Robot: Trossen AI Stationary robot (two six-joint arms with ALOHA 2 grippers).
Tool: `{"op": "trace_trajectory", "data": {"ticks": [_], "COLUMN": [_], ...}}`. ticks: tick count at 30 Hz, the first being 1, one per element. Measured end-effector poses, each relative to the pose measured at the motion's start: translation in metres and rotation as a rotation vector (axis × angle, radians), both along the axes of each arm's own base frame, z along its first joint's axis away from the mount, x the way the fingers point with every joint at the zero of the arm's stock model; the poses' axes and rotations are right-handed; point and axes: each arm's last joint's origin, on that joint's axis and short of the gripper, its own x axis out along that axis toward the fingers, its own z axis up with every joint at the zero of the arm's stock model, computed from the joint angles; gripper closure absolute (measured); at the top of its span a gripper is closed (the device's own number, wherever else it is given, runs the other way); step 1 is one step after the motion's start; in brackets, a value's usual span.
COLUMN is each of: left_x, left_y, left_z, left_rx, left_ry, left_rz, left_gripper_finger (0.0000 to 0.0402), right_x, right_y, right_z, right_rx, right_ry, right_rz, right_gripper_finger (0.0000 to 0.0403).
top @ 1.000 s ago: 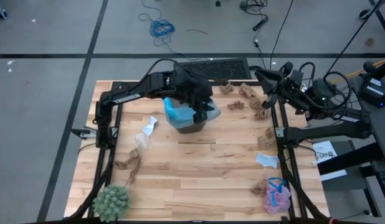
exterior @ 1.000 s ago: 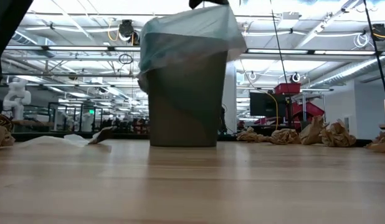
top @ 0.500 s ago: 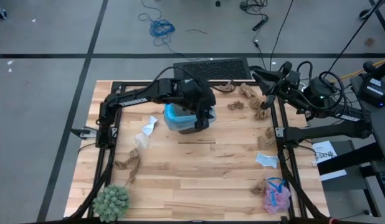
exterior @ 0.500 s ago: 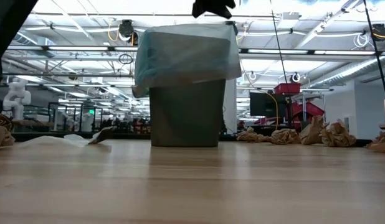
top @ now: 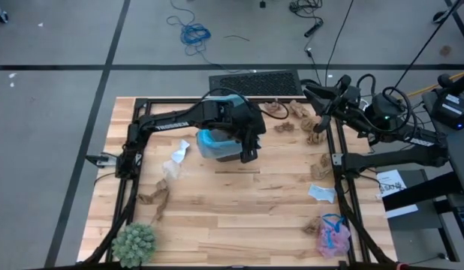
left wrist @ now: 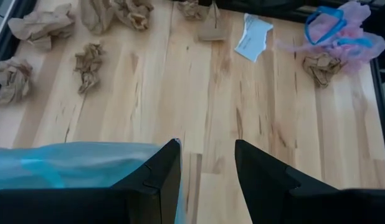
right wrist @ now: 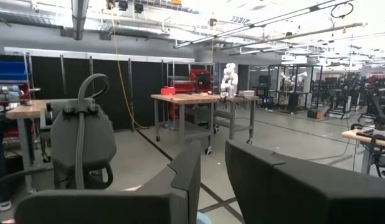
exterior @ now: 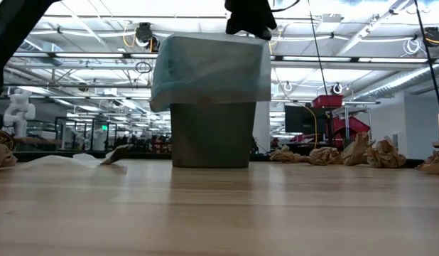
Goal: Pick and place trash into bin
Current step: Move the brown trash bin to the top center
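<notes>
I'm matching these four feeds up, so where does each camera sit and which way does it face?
High: overhead, straight down on the table, both arms.
Low: tabletop height, facing the bin; left gripper above.
Left wrist: down past its fingers at the bin bag, paper wads.
Right wrist: level into the room, fingers below.
Shared: bin.

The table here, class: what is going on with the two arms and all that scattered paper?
The left gripper hangs open at the right edge of the bin, a dark basket lined with a blue bag, and holds nothing. The right gripper waits raised at the table's far right edge. Brown paper wads, white paper bits and a pink mesh puff lie on the wooden table, not yet binned.
</notes>
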Motion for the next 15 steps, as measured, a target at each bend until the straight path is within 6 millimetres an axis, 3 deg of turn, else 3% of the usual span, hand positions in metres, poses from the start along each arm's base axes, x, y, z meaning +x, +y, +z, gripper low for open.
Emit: {"op": "trace_trajectory", "data": {"ticks": [11,15], "left_x": [0.007,-0.001], "left_y": [0.000,-0.001], "left_z": [-0.009,0.017], "left_rx": [-0.008,-0.023], "left_ry": [0.009,-0.078], "left_rz": [-0.003,0.020], "left_gripper_finger": [0.0257,0.0271], "right_x": [0.001,0.000], "right_y": [0.000,0.000], "right_z": [-0.003,-0.002], "right_rx": [0.014,0.025], "right_ry": [0.023,0.013], "right_rz": [0.003,0.005], "right_gripper_finger": [0.0334,0.0334]}}
